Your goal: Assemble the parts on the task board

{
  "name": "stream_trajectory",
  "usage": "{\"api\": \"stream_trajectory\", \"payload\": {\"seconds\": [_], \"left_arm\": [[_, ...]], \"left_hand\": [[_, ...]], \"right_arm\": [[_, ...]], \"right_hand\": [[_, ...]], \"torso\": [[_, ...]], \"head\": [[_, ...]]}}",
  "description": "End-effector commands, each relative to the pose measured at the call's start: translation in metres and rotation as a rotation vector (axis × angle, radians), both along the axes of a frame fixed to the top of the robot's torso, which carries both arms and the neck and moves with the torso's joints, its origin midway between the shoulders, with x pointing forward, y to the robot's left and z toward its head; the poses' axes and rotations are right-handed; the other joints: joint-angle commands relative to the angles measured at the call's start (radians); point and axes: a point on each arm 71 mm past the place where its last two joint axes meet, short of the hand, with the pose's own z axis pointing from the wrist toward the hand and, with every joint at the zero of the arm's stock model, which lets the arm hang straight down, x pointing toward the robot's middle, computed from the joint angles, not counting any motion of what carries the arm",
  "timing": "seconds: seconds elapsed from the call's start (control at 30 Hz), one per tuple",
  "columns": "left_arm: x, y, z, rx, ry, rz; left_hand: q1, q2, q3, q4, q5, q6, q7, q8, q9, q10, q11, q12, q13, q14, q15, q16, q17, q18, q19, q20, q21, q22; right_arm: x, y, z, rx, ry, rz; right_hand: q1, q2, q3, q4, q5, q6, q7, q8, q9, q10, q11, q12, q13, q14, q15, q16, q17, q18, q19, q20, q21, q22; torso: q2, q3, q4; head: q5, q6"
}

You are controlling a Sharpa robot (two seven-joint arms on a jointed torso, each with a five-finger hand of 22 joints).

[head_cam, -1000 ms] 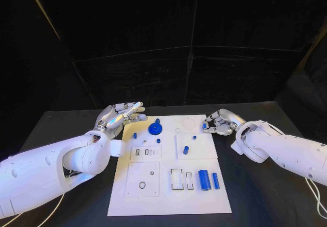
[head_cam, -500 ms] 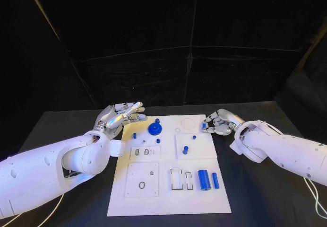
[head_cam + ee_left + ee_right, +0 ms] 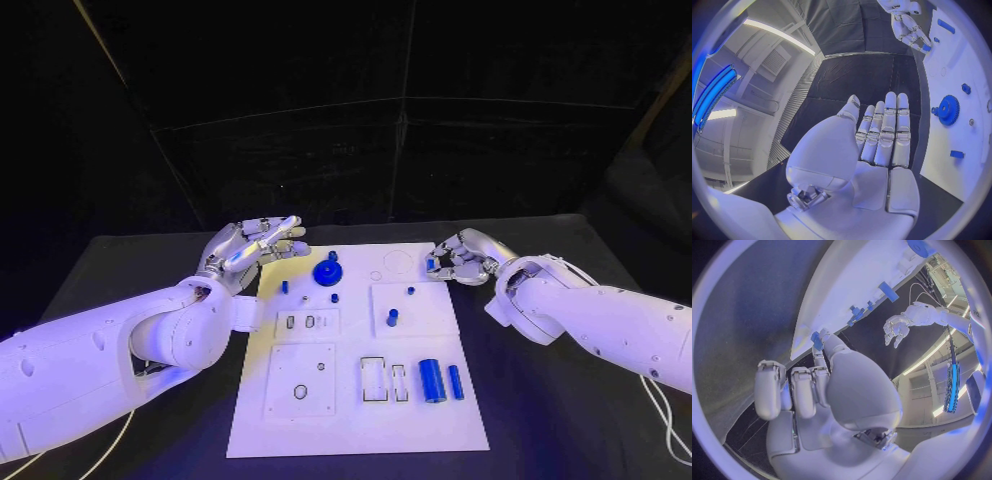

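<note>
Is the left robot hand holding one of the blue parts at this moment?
No, the left robot hand is flat and holds nothing, beside the task board.

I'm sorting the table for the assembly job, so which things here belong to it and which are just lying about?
Job: task board; blue gear; large blue cylinder; slim blue cylinder; small blue part pinched by right hand.
Lying about: black table; white cable.

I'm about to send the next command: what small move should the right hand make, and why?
Probably carry the right hand inward over the task board toward an open socket. It pinches a small blue part at the board's far right edge, above the surface, while the left hand hovers open beside the blue gear.
</note>
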Motion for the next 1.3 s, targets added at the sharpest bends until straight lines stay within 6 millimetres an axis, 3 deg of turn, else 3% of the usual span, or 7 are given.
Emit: {"api": "stream_trajectory", "payload": {"seconds": [0.03, 0.17, 0.4, 0.8, 1.07, 1.2, 1.3], "left_arm": [[0.000, -0.001, 0.001, -0.001, -0.008, -0.010], [0.000, 0.000, 0.001, 0.000, -0.006, -0.009], [0.004, 0.002, -0.001, 0.004, -0.006, 0.001], [0.012, 0.002, -0.004, 0.006, -0.010, 0.012], [0.014, 0.001, -0.004, 0.008, -0.009, 0.016], [0.013, -0.001, -0.004, 0.005, -0.007, 0.008], [0.013, -0.001, -0.004, 0.007, -0.007, 0.010]], "left_hand": [[0.010, 0.001, 0.000, -0.006, 0.003, 0.008, 0.000, -0.004, 0.000, 0.006, 0.001, -0.005, -0.001, 0.002, 0.004, -0.006, 0.001, 0.006, 0.002, 0.002, -0.003, -0.001], [0.011, 0.001, 0.000, -0.006, 0.003, 0.008, 0.000, -0.004, 0.000, 0.006, 0.001, -0.006, -0.001, 0.002, 0.004, -0.006, 0.001, 0.006, 0.002, 0.002, -0.003, -0.001], [0.012, 0.002, 0.002, -0.008, 0.003, 0.007, 0.000, -0.004, 0.000, 0.006, 0.001, -0.007, -0.001, 0.003, 0.004, -0.006, 0.002, 0.006, 0.003, 0.002, -0.003, -0.001], [0.013, 0.003, 0.002, -0.009, 0.003, 0.007, 0.000, -0.005, 0.000, 0.006, 0.001, -0.007, -0.001, 0.004, 0.003, -0.006, 0.002, 0.006, 0.003, 0.002, -0.003, -0.001], [0.014, 0.003, 0.003, -0.009, 0.003, 0.008, 0.000, -0.005, 0.000, 0.007, 0.001, -0.007, -0.001, 0.004, 0.003, -0.007, 0.002, 0.006, 0.004, 0.001, -0.003, -0.001], [0.015, 0.004, 0.004, -0.010, 0.003, 0.008, 0.000, -0.005, 0.000, 0.007, 0.001, -0.008, -0.001, 0.004, 0.003, -0.007, 0.003, 0.006, 0.004, 0.001, -0.003, -0.002], [0.015, 0.004, 0.004, -0.010, 0.003, 0.008, 0.000, -0.005, 0.000, 0.007, 0.001, -0.008, -0.001, 0.004, 0.003, -0.007, 0.003, 0.006, 0.004, 0.001, -0.003, -0.002]], "right_arm": [[-0.003, 0.000, 0.007, 0.007, -0.053, -0.043], [-0.012, 0.008, 0.011, 0.016, -0.042, -0.038], [-0.029, 0.040, 0.024, 0.009, -0.002, -0.018], [-0.041, 0.121, 0.034, -0.041, 0.017, 0.111], [-0.043, 0.173, 0.032, -0.103, 0.005, 0.201], [-0.045, 0.191, 0.023, -0.134, 0.027, 0.236], [-0.047, 0.200, 0.017, -0.155, 0.039, 0.255]], "right_hand": [[0.000, 0.015, 0.006, 0.000, 0.000, 0.009, 0.000, 0.005, 0.005, 0.047, -0.008, 0.004, 0.183, 0.098, -0.009, 0.006, 0.235, -0.009, -0.001, -0.007, 0.004, 0.002], [-0.005, 0.015, 0.012, -0.002, -0.007, 0.007, 0.000, 0.004, 0.004, 0.045, -0.008, 0.002, 0.181, 0.098, -0.010, 0.006, 0.235, -0.010, 0.000, -0.009, 0.004, 0.002], [-0.014, 0.018, 0.021, -0.002, -0.022, 0.006, 0.001, 0.002, 0.003, 0.043, -0.008, -0.001, 0.178, 0.098, -0.011, 0.006, 0.234, -0.009, -0.001, -0.010, 0.003, 0.000], [-0.016, 0.021, 0.027, -0.003, -0.022, 0.008, -0.001, 0.003, 0.003, 0.044, -0.009, 0.000, 0.179, 0.098, -0.011, 0.006, 0.234, -0.010, 0.000, -0.011, 0.004, 0.001], [-0.019, 0.021, 0.032, -0.005, -0.022, 0.006, 0.000, 0.002, 0.002, 0.041, -0.009, -0.004, 0.175, 0.097, -0.012, 0.004, 0.230, -0.009, -0.001, -0.011, 0.003, 0.000], [-0.021, 0.021, 0.033, -0.004, -0.022, 0.004, 0.001, 0.001, 0.002, 0.040, -0.009, -0.005, 0.174, 0.097, -0.011, 0.004, 0.229, -0.009, -0.001, -0.011, 0.003, 0.000], [-0.021, 0.021, 0.033, -0.004, -0.022, 0.004, 0.001, 0.001, 0.002, 0.040, -0.009, -0.005, 0.174, 0.097, -0.011, 0.004, 0.229, -0.009, -0.001, -0.011, 0.003, 0.000]], "torso": [[0.000, -0.0007, -0.0017], [-0.002, -0.0020, -0.0031], [-0.020, -0.0051, -0.0036], [-0.038, -0.0141, 0.0128], [-0.040, -0.0204, 0.0120], [-0.038, -0.0199, 0.0164], [-0.040, -0.0172, 0.0148]], "head": [[-0.001, 0.004], [-0.004, 0.007], [-0.003, -0.006], [0.019, -0.034], [0.043, -0.041], [0.043, -0.040], [0.052, -0.046]]}}
